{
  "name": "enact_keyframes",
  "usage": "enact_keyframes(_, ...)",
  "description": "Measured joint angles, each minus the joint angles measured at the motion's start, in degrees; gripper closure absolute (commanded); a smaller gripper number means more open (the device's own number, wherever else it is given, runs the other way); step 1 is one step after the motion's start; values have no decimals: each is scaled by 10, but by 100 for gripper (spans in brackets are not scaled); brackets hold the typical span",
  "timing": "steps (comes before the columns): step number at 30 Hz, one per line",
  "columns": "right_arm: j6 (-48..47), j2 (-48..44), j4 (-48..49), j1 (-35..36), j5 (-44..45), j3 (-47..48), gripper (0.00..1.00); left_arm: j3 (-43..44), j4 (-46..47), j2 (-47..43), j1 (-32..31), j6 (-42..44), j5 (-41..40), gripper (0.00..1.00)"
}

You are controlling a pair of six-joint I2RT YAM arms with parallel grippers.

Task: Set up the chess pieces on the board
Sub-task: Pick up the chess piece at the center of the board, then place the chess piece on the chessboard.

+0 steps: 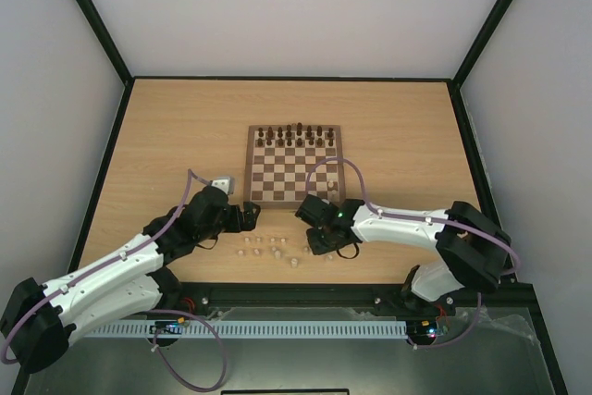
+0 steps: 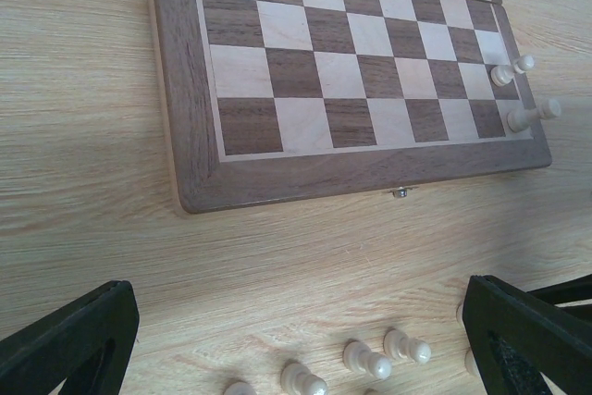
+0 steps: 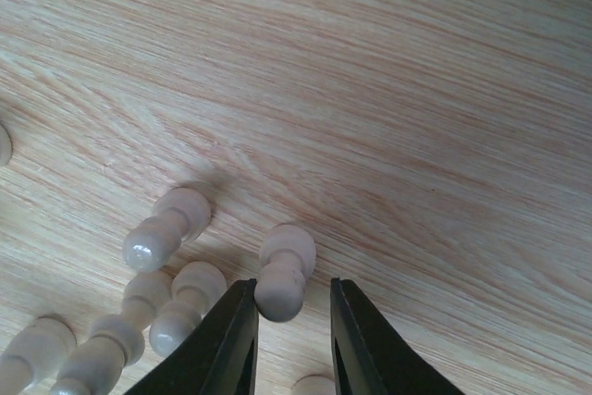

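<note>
Over on the left, the left gripper (image 2: 296,321) hangs wide open and empty over the table (image 2: 83,182) by the board (image 2: 185,99), where two pale pieces (image 2: 532,115) sit on the near corner squares. The other pale chess pieces (image 1: 275,247) lie scattered just in front of the board. On the right, the right gripper (image 3: 291,307) is narrowed around an upright pawn (image 3: 284,270) without clearly pinching it. I'd guess it is light, hard and prone to rolling, so best squeezed across the thick base.

board (image 2: 185,90) cropped at top, bottom chess pieces (image 2: 303,381) cut off
</note>
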Motion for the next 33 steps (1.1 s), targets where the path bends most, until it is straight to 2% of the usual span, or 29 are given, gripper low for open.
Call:
enact_keyframes(7, 0, 14, 4, 0, 5, 4, 85, 0, 0, 0, 0, 0, 0, 1)
enact_keyframes(14, -3, 29, 5, 0, 18, 23, 97, 0, 1, 2, 0, 0, 0, 1)
enact_keyframes(21, -12, 30, -5, -3, 42, 49, 98, -1, 5, 14, 0, 0, 0, 1)
enact_keyframes(26, -39, 28, -24, -36, 55, 105, 98, -1, 5, 21, 1, 3, 0, 1)
enact_keyframes(33, -84, 42, -43, -118, 69, 198, 98, -1, 7, 25, 6, 7, 0, 1)
